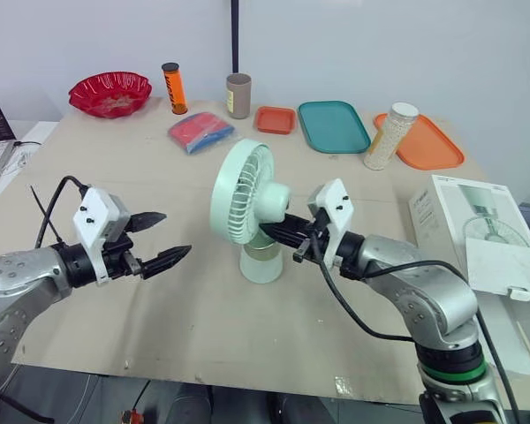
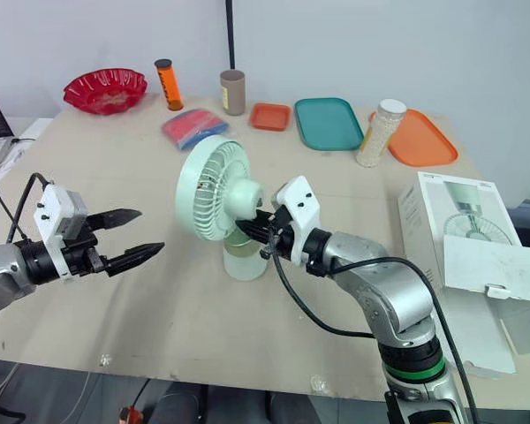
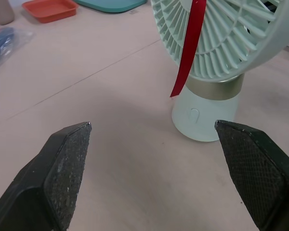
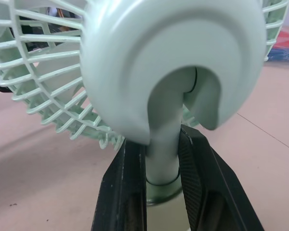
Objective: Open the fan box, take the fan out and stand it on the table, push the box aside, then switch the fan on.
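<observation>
The mint-green desk fan (image 1: 244, 196) stands upright at the centre of the table (image 1: 115, 177), its neck clamped between the fingers of the right gripper (image 1: 274, 232). The left gripper (image 1: 175, 235) hovers wide open and empty just left of the fan. The white fan box (image 1: 477, 221) lies at the table's right edge.

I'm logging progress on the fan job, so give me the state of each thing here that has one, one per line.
fan: standing upright on the table, out of its box
box: lying flat by the table's right edge
left gripper: open, holding nothing
right gripper: shut on the fan's neck
orange tube: upright, capped
grain bottle: upright, lid on
</observation>
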`<state>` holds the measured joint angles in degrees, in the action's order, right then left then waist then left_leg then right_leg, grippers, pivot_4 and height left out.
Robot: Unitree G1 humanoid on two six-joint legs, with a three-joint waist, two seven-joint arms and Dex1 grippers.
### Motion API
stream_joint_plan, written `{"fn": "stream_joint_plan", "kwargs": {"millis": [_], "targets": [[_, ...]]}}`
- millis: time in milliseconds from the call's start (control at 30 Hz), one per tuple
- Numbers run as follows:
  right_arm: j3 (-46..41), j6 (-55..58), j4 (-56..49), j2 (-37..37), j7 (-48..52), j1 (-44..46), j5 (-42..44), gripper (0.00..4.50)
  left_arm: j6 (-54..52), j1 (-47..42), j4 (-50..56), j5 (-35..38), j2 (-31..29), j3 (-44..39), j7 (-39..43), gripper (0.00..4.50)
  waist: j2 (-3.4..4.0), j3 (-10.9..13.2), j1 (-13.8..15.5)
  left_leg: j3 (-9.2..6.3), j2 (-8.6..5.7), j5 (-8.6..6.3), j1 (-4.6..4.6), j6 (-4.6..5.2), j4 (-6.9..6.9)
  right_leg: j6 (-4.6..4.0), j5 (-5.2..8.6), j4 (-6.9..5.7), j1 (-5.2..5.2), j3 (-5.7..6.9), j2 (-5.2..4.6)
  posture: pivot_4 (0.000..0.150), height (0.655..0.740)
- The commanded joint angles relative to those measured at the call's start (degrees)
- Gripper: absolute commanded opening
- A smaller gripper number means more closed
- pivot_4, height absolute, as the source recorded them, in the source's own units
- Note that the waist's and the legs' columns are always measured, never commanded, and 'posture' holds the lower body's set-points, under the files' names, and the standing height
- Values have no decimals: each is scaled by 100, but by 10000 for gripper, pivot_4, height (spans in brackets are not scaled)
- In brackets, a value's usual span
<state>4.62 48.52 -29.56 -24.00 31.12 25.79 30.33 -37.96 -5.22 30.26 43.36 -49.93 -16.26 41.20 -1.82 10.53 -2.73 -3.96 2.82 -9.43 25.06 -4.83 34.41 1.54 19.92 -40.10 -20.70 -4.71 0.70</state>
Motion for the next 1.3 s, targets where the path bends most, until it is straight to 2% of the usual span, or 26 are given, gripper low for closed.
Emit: {"fn": "stream_joint_plan", "kwargs": {"millis": [33,267,667,1033,1300], "targets": [[-281,-180,-529,-91,237,50,391,3607,208,-80,47,-87,45,-14,139,43795,0,0,1,0,1,0,2,0,-1,0,0,0,-2,0,0,1500,7400],[-374,-294,-639,-534,781,-220,763,3607,565,-134,-180,-447,-76,271,724,43795,0,0,9,1,-1,0,7,0,3,-1,0,-4,-7,0,0,1500,7400],[-205,-993,-660,-944,1188,-708,447,3607,1490,-167,-866,-1264,6,1061,1822,43795,1,0,9,1,2,1,5,1,4,-4,-2,-8,-8,1,3,1500,7400],[-131,-1394,-686,-980,1033,-901,92,3607,1611,-476,-1019,-1530,464,1649,1851,43795,0,-1,9,1,0,1,4,1,10,-4,-2,-14,-5,1,2,1500,7400],[-86,-1350,-755,-946,880,-1019,34,3607,565,-114,5,-1242,673,1779,1104,43795,-1,-1,13,-1,-1,3,3,4,14,-2,-1,-19,-2,1,1,1500,7400]]}}
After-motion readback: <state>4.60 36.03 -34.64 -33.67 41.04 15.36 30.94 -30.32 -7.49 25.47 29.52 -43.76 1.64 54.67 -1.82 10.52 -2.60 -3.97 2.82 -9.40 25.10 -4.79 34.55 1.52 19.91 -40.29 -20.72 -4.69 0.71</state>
